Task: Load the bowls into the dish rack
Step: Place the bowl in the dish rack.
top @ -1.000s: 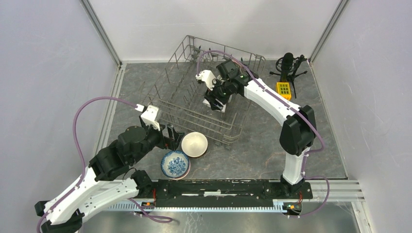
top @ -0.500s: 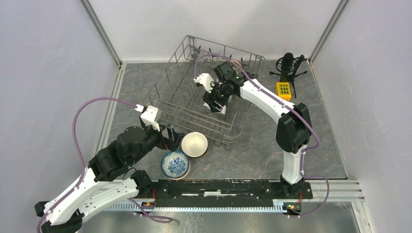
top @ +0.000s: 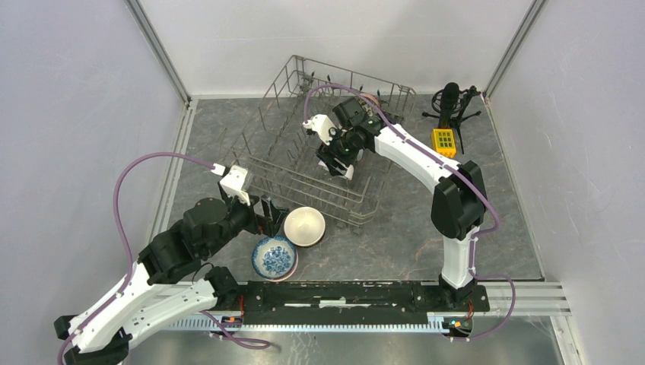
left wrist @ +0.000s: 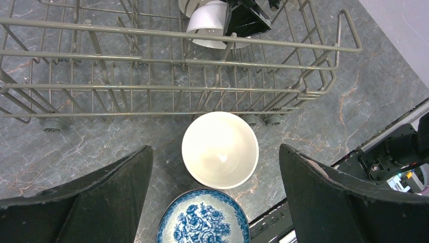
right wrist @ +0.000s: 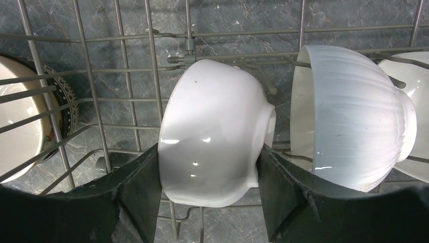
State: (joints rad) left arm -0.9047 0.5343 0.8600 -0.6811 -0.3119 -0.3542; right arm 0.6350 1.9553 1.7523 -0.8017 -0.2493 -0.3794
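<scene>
**Two bowls sit outside while the right hand (right wrist: 208,152) grips one in the dish rack (left wrist: 101,28)**

Down among the tines on the right wrist view, the right hand has its two dark fingers (right wrist: 131,202) closed in against either side of a plain white bowl (right wrist: 212,131). That bowl stands on edge, foot pointing right. Just beside it, a ribbed white bowl (right wrist: 354,116) stands on edge the same way. The rim of another white bowl (right wrist: 412,76) peeks in at the far right. Over on the left, a bowl with a patterned outside (right wrist: 25,121), cream inside, stands outside the rack, seen through the wires.

Now the left hand (left wrist: 215,152): spread wide, nothing in it. Framed between its fingers in the wrist view is the same cream bowl (left wrist: 220,149), upright on the grey marble worktop (top: 395,243), just in front of the rack's near rail. Tight against it on the side nearer the arm bases sits a blue-and-white bowl (left wrist: 203,223), floral pattern facing up. Whether the two rims actually touch cannot be told.

From above, the rack lies angled across the far middle of the worktop, with the right arm reaching into its right-hand end.
</scene>
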